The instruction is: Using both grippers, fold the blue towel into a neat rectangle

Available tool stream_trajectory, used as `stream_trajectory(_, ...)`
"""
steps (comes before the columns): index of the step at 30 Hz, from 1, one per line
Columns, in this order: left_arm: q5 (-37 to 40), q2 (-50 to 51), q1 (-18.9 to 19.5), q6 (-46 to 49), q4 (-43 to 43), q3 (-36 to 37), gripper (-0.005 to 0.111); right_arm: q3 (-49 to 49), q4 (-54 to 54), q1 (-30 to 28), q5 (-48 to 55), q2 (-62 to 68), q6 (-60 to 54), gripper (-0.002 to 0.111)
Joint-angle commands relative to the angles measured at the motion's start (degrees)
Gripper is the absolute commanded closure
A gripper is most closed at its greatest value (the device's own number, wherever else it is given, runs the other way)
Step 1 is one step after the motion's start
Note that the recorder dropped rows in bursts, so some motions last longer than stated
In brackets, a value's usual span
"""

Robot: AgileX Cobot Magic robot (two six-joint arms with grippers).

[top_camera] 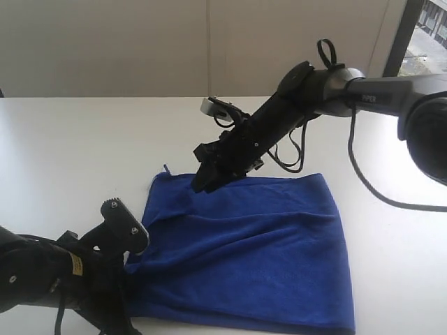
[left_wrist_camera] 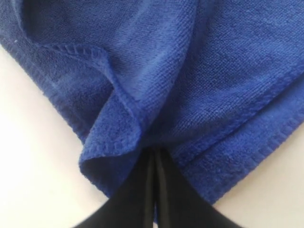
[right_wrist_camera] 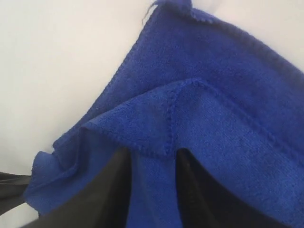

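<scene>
Lying spread on the white table [top_camera: 70,153], the blue towel [top_camera: 258,244] has its near left corner clenched in the left tool [left_wrist_camera: 154,161], while the right tool [right_wrist_camera: 152,159] hovers open above the towel near the far left corner, not yet gripping, seemingly ready to fold that edge rightward together.

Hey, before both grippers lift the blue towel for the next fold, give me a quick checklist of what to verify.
1. Left gripper shut on a corner of the blue towel: ok.
2. Right gripper clamped on the far hem: not ok; its jaws stand apart above the cloth.
3. Both grippers on the same side edge of the towel: not ok; only the left one is, the right is still above the towel.
4. Towel lying flat on the table: not ok; it ripples and bunches near both grippers.
</scene>
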Motion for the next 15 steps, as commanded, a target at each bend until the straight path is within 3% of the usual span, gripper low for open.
stream_trajectory(1,9.03,0.43,-0.19,-0.1,-0.43,1.18,0.107,-1.28,-2.54,2.14,-0.82,1.23,0.1,0.077)
stream_trajectory(15,8.95,0.32,-0.19,0.68,-0.43,1.18,0.107,-1.33,-5.08,3.73,-4.73,3.66,1.8,0.077)
